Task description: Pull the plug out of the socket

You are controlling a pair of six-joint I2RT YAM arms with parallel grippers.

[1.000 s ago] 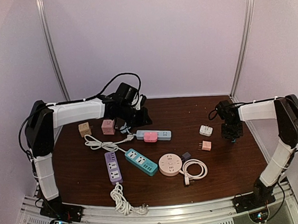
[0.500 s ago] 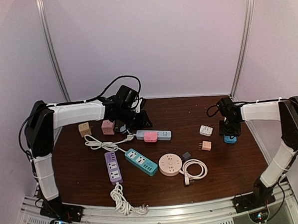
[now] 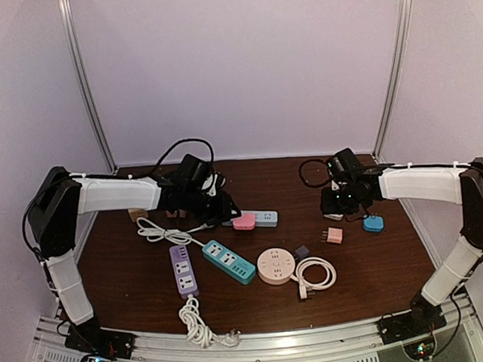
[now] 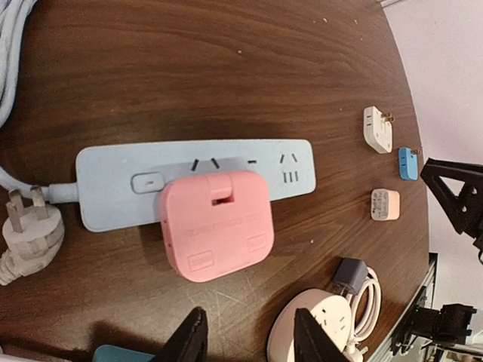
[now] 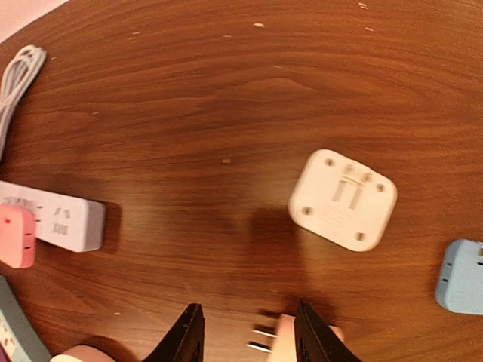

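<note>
My left gripper (image 4: 253,341) hangs wide and empty over the dark brown wooden surface (image 4: 189,68). At its 12 o'clock, the pink rounded-square plug (image 4: 215,225) sits seated on the pale blue plastic power strip (image 4: 113,185), overhanging the strip's near edge. A white three-pin mains plug (image 4: 26,226) lies at the strip's 9 o'clock end. My right gripper (image 5: 245,332) is wide too, holding nothing. A white square adapter (image 5: 343,198) lies at its 1 o'clock, with a small blue adapter (image 5: 462,275) at that one's 4 o'clock.
</note>
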